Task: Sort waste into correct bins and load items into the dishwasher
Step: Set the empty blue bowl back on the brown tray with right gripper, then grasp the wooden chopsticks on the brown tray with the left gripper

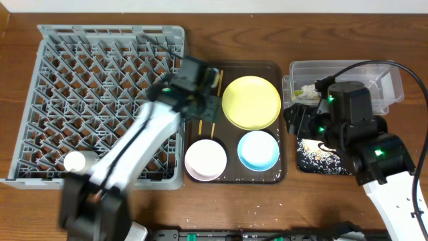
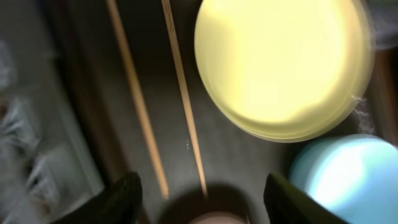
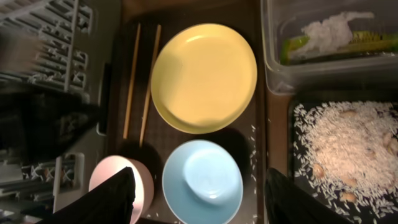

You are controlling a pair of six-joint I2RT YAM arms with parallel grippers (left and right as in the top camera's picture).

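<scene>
My left gripper (image 1: 206, 102) (image 2: 202, 199) is open and empty, hovering over the two wooden chopsticks (image 2: 183, 93) (image 1: 217, 84) that lie on the left side of the brown tray (image 1: 283, 134). The yellow plate (image 1: 251, 102), white bowl (image 1: 205, 159) and light-blue bowl (image 1: 258, 150) also sit on that tray. The white cup (image 1: 75, 161) stands in the grey dish rack (image 1: 100, 80). My right gripper (image 1: 301, 120) (image 3: 202, 202) is open and empty, near the clear tub. The wrapper with white paper (image 3: 329, 31) lies in the clear tub (image 1: 381, 77). Rice (image 3: 348, 146) fills the black tray (image 1: 314, 161).
Loose rice grains (image 3: 252, 140) are scattered on the brown tray beside the light-blue bowl. The left arm (image 1: 134, 154) stretches across the rack's front right corner. The rack's edge (image 3: 50, 37) shows in the right wrist view.
</scene>
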